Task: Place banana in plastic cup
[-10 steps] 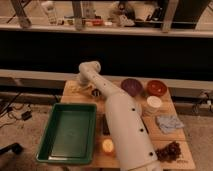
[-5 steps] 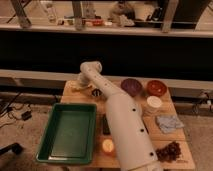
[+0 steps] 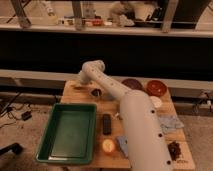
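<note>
My white arm rises from the front of the table, bends at the elbow [image 3: 93, 67] and reaches down to the table's far left corner. The gripper [image 3: 80, 87] is low over the wooden table [image 3: 112, 107] there, just left of a small dark cup-like object [image 3: 95, 92]. I cannot make out the banana; it may be hidden at the gripper. A small blue-grey shape [image 3: 122, 145], possibly a sponge, shows near the front edge between the round fruit and my arm, partly hidden by the arm.
A green tray [image 3: 67, 150] fills the left front. A black object [image 3: 106, 123] lies beside it, with a round orange-yellow fruit [image 3: 108, 145] in front. A purple bowl [image 3: 132, 83], a red-brown bowl [image 3: 156, 87], a pale dish [image 3: 156, 102], a blue-grey cloth [image 3: 170, 123] and dark grapes [image 3: 175, 149] lie to the right.
</note>
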Motion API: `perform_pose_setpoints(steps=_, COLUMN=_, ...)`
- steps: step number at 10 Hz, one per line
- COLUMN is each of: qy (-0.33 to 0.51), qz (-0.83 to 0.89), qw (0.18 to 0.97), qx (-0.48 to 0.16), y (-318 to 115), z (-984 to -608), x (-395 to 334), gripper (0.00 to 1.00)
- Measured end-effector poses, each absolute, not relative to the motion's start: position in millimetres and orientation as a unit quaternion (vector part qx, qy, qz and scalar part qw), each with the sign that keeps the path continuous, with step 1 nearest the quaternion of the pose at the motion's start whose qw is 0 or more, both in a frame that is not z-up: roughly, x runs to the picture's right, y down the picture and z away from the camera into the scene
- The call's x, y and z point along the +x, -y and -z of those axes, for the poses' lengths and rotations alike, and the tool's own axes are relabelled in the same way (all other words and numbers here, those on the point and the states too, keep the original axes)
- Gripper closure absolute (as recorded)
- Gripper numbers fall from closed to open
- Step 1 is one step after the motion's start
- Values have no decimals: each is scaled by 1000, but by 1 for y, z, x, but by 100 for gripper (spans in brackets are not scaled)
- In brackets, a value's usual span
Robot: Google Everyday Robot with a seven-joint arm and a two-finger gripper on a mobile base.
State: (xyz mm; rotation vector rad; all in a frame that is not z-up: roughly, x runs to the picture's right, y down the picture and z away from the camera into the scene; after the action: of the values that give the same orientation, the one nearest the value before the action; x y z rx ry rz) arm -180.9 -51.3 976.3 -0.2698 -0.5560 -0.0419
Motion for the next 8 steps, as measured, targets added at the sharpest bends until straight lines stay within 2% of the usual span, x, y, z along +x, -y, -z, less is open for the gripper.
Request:
perform_pose_setpoints(steps=4, qy=272, qz=-10, qw=959, qx=-78, y=71, z=-947, x=-138, gripper=88)
perform_pose_setpoints(steps=8, qy=273, qz=-41, qw=959, qx=-54, y=76, z=-934, x=-111, gripper=88)
